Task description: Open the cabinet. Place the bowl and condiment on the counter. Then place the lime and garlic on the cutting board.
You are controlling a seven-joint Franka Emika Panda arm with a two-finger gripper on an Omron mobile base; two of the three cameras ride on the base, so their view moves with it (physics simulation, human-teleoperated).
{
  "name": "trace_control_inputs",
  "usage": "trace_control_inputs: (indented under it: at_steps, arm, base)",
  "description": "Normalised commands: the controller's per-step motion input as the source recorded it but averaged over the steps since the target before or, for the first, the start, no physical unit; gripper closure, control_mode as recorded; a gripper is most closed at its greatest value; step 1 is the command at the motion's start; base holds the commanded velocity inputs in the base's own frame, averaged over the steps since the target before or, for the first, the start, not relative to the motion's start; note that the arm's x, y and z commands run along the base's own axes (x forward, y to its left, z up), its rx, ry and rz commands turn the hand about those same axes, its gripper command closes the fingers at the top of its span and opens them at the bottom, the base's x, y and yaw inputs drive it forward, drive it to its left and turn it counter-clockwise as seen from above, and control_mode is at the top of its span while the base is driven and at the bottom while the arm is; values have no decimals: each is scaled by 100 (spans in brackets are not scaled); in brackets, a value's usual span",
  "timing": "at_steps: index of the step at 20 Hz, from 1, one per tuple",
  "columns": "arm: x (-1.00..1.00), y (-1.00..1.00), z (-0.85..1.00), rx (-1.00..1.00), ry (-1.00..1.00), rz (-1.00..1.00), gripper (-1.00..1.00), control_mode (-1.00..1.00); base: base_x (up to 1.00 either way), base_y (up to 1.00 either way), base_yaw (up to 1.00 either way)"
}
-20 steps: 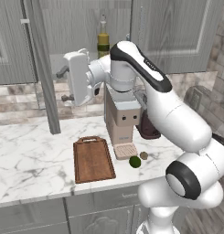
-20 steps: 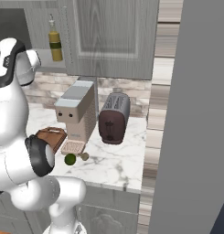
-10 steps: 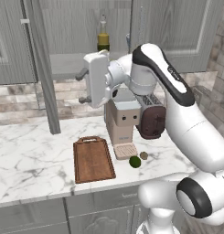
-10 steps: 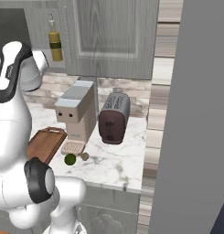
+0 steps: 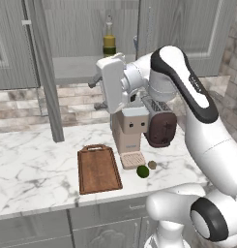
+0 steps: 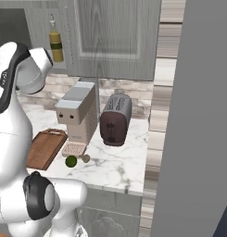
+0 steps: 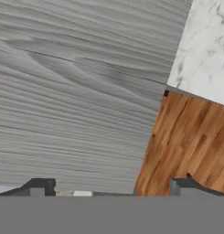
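Note:
The cabinet [image 5: 76, 29] stands open, its left door [image 5: 43, 77] swung out edge-on. On the grey shelf [image 5: 74, 68] stands the condiment [image 5: 109, 43], also seen at the upper left of the right base view [image 6: 55, 44]. The bowl is hidden. My gripper [image 5: 96, 95] hangs open and empty just below the shelf's front, fingers pointing left, above the coffee machine. In the hand view the fingertips [image 7: 38, 185] face grey wood-grain. On the counter [image 5: 33, 169] lies the cutting board [image 5: 98, 168], with the lime [image 5: 142, 171] and garlic [image 5: 152, 164] to its right.
A beige coffee machine [image 5: 130, 130] and a dark red toaster [image 5: 158, 127] stand under the cabinet against the brick wall. A tall grey panel [image 6: 198, 115] rises close at the right of the right base view. The counter left of the board is bare marble.
The arm has swung to the right and the hand has moved from near the open door toward the middle of the cabinet opening. The gripper has stayed open.

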Motion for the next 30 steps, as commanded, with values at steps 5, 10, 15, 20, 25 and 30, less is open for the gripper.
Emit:
trace_control_inputs:
  at_steps: [5, 10, 15, 20, 25, 30]
  arm:
    - [0, -13, 0, -9, -5, -14, -100, -100]
    - [0, -12, 0, -8, -2, -16, -100, -100]
    - [0, -12, 0, -8, 0, -20, -100, -100]
    - [0, -12, 0, -11, 0, -20, -100, -100]
    - [0, -15, 0, -9, 0, -25, -100, -100]
    - [2, -13, 0, -8, 0, -27, -100, -100]
  base:
    - [0, 0, 0]
    - [0, 0, 0]
    - [0, 0, 0]
    - [0, 0, 0]
    - [0, 0, 0]
    - [0, 0, 0]
